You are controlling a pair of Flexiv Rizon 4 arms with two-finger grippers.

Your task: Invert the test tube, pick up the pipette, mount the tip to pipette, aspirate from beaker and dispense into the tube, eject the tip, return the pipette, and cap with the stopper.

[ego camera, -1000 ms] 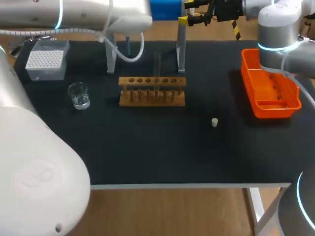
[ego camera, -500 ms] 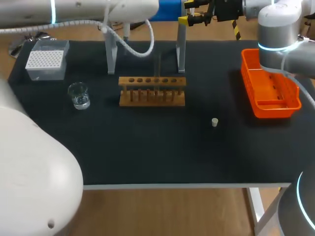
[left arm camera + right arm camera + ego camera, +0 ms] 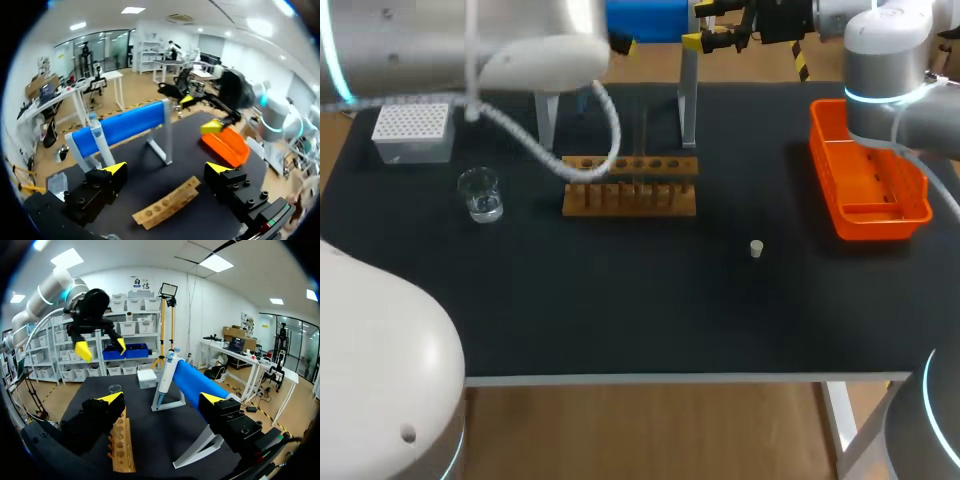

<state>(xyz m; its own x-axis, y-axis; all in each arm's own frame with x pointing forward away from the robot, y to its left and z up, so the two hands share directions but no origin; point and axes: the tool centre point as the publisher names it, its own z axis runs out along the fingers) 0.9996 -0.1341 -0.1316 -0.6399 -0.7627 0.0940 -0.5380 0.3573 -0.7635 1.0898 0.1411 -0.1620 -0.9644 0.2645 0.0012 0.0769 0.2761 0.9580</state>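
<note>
left gripper [image 3: 166, 168] and right gripper [image 3: 162, 398], jaws released and empty, raised over the table; wooden test-tube rack [image 3: 630, 185] between beaker [image 3: 480, 193] and stopper [image 3: 756, 248].

Head camera looks down; both wrist cameras, seemingly high, share the rack [image 3: 167, 204].

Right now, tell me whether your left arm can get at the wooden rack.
Probably yes. The left gripper hangs open above the table, and the wooden rack lies just ahead of it and lower, with nothing between them in the left wrist view.
</note>
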